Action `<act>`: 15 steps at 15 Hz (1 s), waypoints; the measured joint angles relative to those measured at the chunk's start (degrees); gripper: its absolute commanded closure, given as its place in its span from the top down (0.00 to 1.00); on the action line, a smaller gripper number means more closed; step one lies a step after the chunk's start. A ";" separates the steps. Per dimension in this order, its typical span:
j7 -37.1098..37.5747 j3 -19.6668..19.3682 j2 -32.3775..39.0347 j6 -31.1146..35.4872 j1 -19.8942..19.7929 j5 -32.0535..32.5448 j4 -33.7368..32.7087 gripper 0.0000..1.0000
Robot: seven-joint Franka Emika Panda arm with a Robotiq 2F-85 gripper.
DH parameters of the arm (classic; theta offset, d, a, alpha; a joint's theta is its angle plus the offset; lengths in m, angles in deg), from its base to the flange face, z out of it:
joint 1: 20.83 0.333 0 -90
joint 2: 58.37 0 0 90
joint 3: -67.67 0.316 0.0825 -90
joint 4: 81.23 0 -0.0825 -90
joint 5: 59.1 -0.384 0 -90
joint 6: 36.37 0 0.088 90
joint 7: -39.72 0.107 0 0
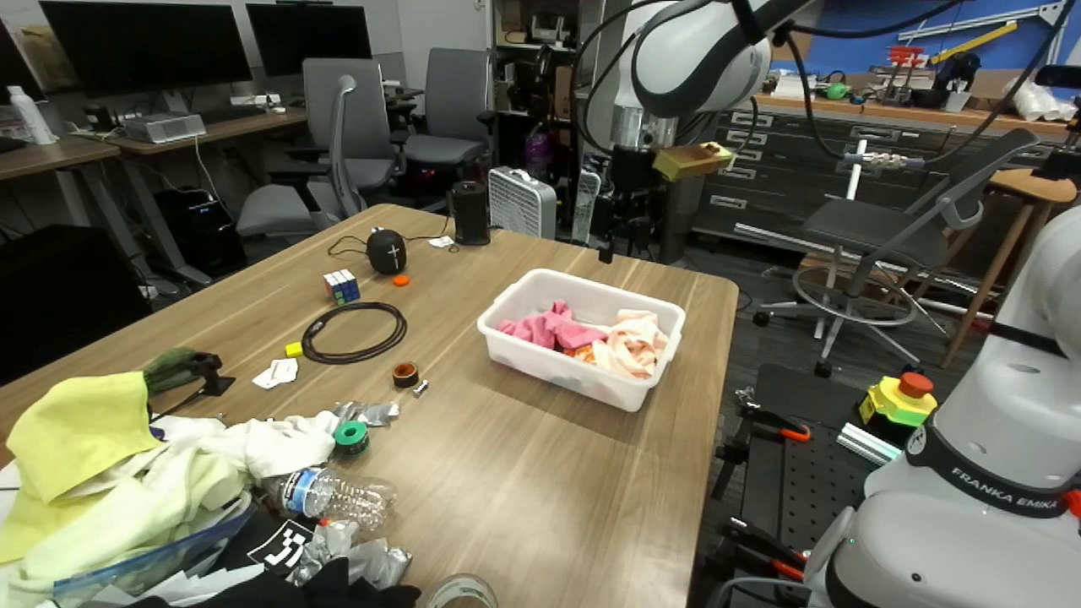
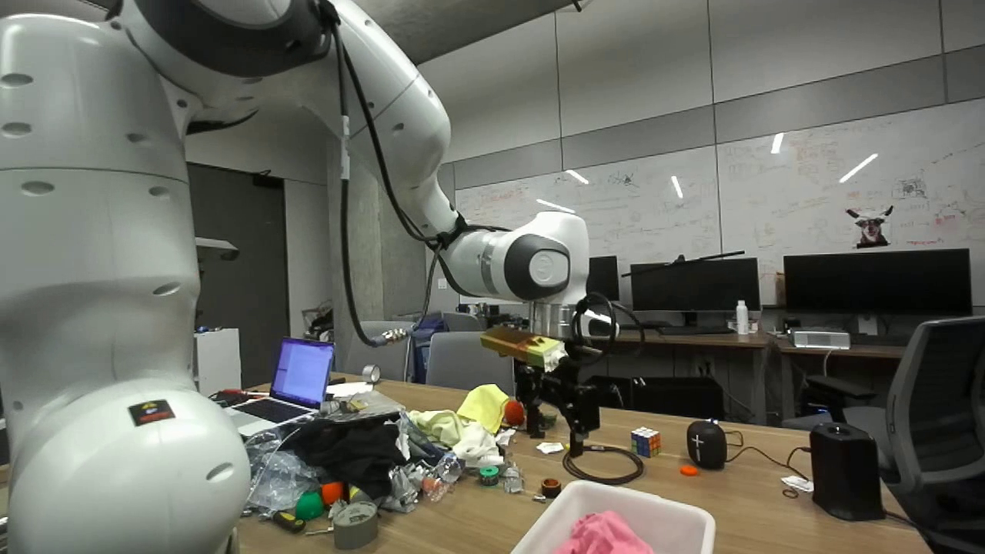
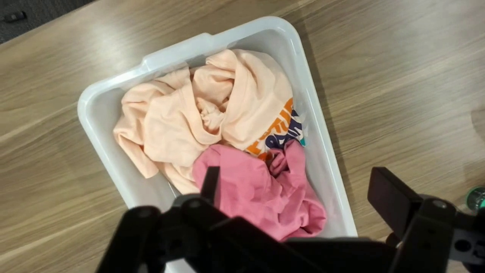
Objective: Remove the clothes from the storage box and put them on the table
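tool found spread and empty. in the box lie a pink garment and, at its eleven o'clock (wrist view), a peach garment. advised: centre both fingers over the pink garment, descend inside the box, pinch a raised fold.

White plastic storage box, upright and open-topped, standing near an edge of the wood-grain table. Inside it, through my wrist view, I see a peach garment with orange and dark blue lettering, crumpled in loose folds, and a pink garment, bunched against it and overlapping its edge
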 measured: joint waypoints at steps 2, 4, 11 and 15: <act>0.00 -0.39 2.91 0.38 -0.29 -0.10 -0.90 1.00; -0.13 -0.62 5.83 1.12 -0.66 -0.47 -1.76 1.00; -2.77 -1.29 15.42 3.71 -3.38 -3.20 -3.47 1.00; -5.00 -1.25 20.66 4.24 -4.60 -5.08 -5.16 1.00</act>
